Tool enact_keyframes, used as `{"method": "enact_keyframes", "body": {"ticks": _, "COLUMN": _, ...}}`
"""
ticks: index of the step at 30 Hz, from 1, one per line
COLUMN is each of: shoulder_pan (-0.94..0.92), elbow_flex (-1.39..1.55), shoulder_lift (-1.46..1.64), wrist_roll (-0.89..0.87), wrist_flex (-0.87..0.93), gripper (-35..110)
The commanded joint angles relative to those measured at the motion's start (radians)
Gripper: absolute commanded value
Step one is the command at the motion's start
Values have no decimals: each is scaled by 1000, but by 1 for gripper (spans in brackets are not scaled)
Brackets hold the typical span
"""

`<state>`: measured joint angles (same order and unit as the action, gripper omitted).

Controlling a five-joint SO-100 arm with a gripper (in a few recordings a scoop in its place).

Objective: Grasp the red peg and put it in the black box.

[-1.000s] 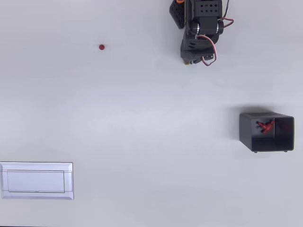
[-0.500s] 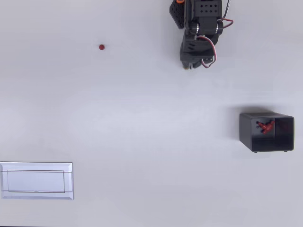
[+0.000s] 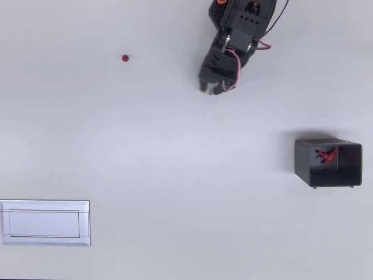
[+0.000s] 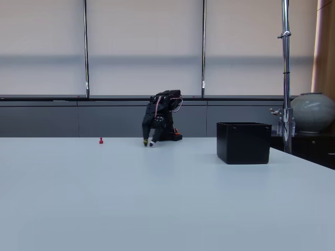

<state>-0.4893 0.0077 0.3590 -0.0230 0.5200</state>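
The red peg point(image 3: 125, 58) is a tiny dot on the white table at the upper left of the overhead view. In the fixed view the red peg point(image 4: 101, 140) stands left of the arm. My gripper point(image 3: 208, 88) points down near the table, well to the right of the peg and apart from it; its fingers are too small to tell whether they are open or shut. The same gripper point(image 4: 149, 142) hangs low over the table in the fixed view. The black box point(image 3: 328, 163) stands at the right with a small red piece inside, and the box point(image 4: 244, 142) is right of the arm.
A flat white tray point(image 3: 45, 223) lies at the lower left of the overhead view. The arm's base point(image 3: 247, 14) sits at the top edge. A wide stretch of bare table lies between the peg, the tray and the box.
The arm has swung to the left and its gripper tip has moved toward the peg's side of the table. Peg, box and tray have not moved.
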Motion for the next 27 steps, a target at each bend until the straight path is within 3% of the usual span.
{"method": "enact_keyframes", "body": {"ticks": 1, "shoulder_pan": -72, "elbow_flex": 14, "shoulder_lift": 137, "wrist_roll": -14, "wrist_flex": -138, "gripper": 9}}
{"method": "enact_keyframes", "body": {"ticks": 20, "shoulder_pan": -308, "elbow_flex": 21, "shoulder_lift": 750, "wrist_roll": 51, "wrist_flex": -986, "gripper": 10}}
{"method": "enact_keyframes", "body": {"ticks": 27, "shoulder_pan": -334, "elbow_flex": 20, "shoulder_lift": 808, "wrist_roll": 104, "wrist_flex": -1034, "gripper": 6}}
